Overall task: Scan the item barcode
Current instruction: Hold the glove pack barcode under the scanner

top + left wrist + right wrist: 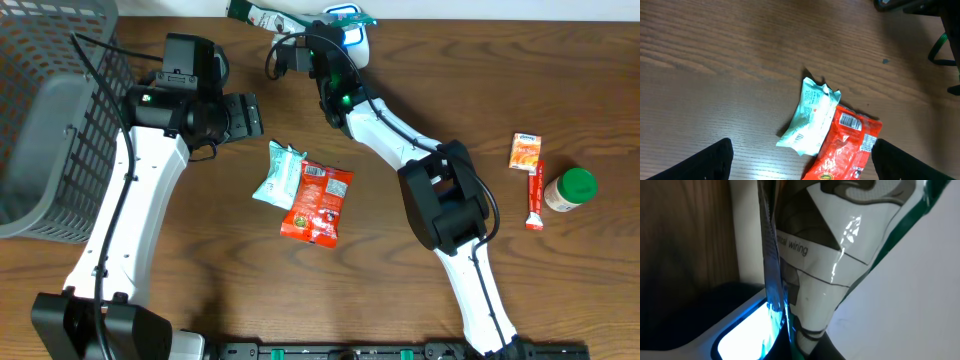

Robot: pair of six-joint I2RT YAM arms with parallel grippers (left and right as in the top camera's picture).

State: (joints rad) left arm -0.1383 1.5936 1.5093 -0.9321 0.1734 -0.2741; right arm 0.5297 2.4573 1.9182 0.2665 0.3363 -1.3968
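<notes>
My right gripper (296, 36) is shut on a green-and-white packet (254, 14) at the table's far edge. In the right wrist view the packet (840, 245) hangs right beside the scanner's glowing blue window (740, 330), with the jaws (805, 347) pinching its lower end. The white scanner (354, 40) stands at the back centre. My left gripper (246, 114) is open and hovers over the wood, its dark fingertips (710, 160) wide apart. Below it lie a mint packet (812, 117) and a red packet (847, 145), overlapping, the red one barcode side up.
A grey wire basket (40, 120) fills the left edge. At the right lie an orange box (525, 151), a red stick packet (536, 197) and a green-lidded jar (571, 190). The mint packet (277, 175) and the red packet (320, 203) lie mid-table.
</notes>
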